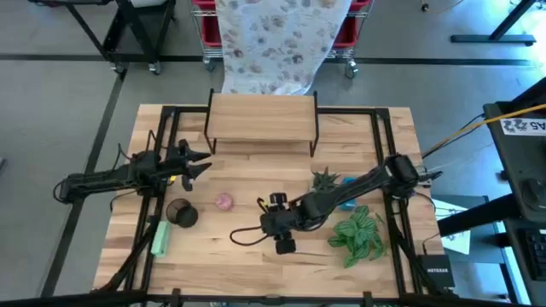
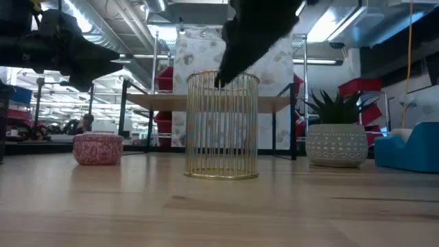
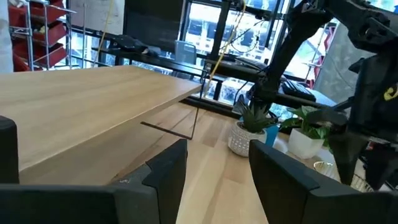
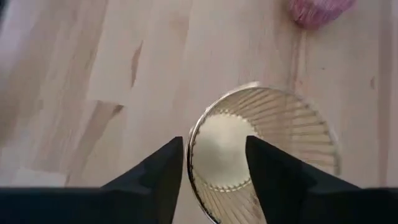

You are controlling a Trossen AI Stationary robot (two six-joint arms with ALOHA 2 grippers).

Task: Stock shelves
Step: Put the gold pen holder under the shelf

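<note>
A gold wire cup stands upright on the tabletop, mid-table. My right gripper is open directly above it and points down. One finger is outside the cup's rim and the other is over its hollow. In the high view the right gripper hides the cup. The shelves stand on thin black legs at the table's far middle. My left gripper hovers open near their left end, holding nothing. My right gripper straddles the wire cup's rim from above, one finger outside and one inside. In the low view a fingertip reaches down to rim level. Whether either finger touches the wire, I cannot tell. The cup stands on the table.
A pink jar, a dark cup and a green item sit on the table's left half. A spiky plant in a white pot, a blue object and a leafy plant stand to the right.
</note>
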